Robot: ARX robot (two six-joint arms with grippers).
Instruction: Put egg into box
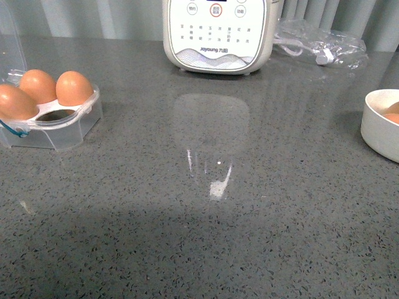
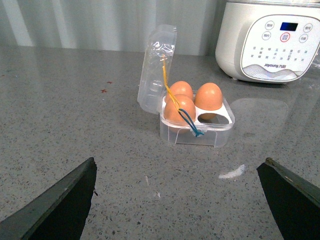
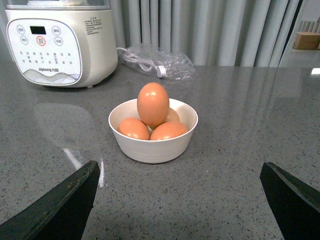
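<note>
The box is a clear four-cell case with its lid standing open. It holds three brown eggs, and one cell is empty. In the front view the box sits at the far left. A white bowl holds several brown eggs, and one egg stands upright on top of the others. My left gripper is open above the counter, short of the box. My right gripper is open too, short of the bowl. Both hold nothing. Neither arm shows in the front view.
A white Joyoung cooker stands at the back middle of the grey speckled counter. A crumpled clear bag with a cable lies to its right. The bowl is cut off by the front view's right edge.
</note>
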